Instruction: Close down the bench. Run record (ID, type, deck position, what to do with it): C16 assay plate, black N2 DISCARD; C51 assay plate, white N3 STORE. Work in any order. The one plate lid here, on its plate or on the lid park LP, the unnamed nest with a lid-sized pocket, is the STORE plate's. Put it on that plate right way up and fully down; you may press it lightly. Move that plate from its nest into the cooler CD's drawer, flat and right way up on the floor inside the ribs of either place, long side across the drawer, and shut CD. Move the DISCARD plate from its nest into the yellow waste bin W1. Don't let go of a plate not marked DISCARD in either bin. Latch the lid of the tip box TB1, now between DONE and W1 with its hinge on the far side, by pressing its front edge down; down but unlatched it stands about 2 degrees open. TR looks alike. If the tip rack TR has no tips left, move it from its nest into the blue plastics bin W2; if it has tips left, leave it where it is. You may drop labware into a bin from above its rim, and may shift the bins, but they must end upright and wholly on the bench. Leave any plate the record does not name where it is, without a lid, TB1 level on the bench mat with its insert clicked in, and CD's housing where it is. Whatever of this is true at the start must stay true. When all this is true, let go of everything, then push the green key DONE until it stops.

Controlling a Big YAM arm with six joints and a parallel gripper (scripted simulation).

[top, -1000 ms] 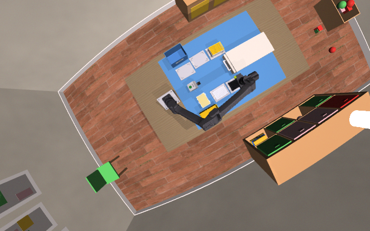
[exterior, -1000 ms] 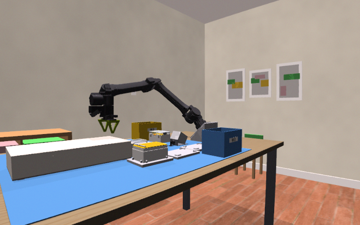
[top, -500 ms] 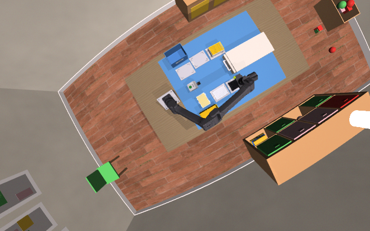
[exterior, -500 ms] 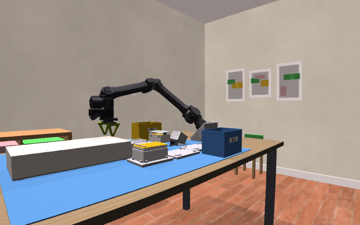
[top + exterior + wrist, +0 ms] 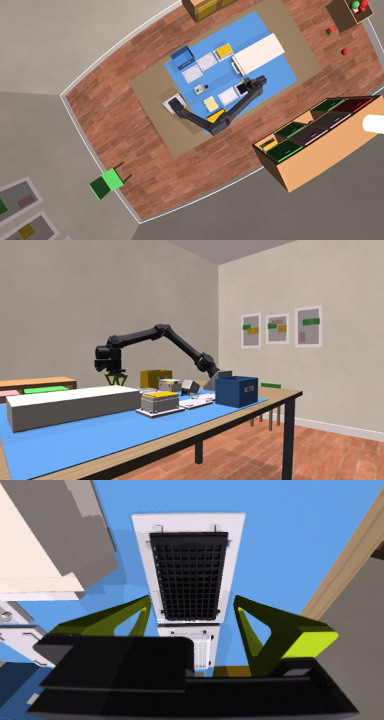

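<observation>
Lime-green fingers of the gripper (image 5: pixel 192 612) are spread to their full width and hold nothing, one on each long side of the black assay plate (image 5: pixel 189 575), which lies flat in its white nest (image 5: pixel 144 555) directly below them. Taking that black plate as the landmark: just past its near short end, in the next nest, sits the white assay plate (image 5: pixel 201 650), mostly hidden in the wrist view by the gripper body; from above it shows as a pale square (image 5: pixel 227 95). Close on one side of the black plate stands the long cream cooler (image 5: pixel 259 52), its grey front end (image 5: pixel 87 540) facing the arm's base. On the other side the blue bench mat (image 5: pixel 280 540) runs out to the wooden table edge (image 5: pixel 345 575). Beyond the white plate come a closed cream tip box (image 5: pixel 210 103) and the yellow waste bin (image 5: pixel 155 378), the latter partly covered by the arm's elbow from above. Further off are the green key (image 5: pixel 197 90) on its grey block, two bare nests (image 5: pixel 192 73), a tip rack (image 5: pixel 224 50) full of yellow tips beside the cooler, and the blue plastics bin (image 5: pixel 182 57) at the mat's far corner.
</observation>
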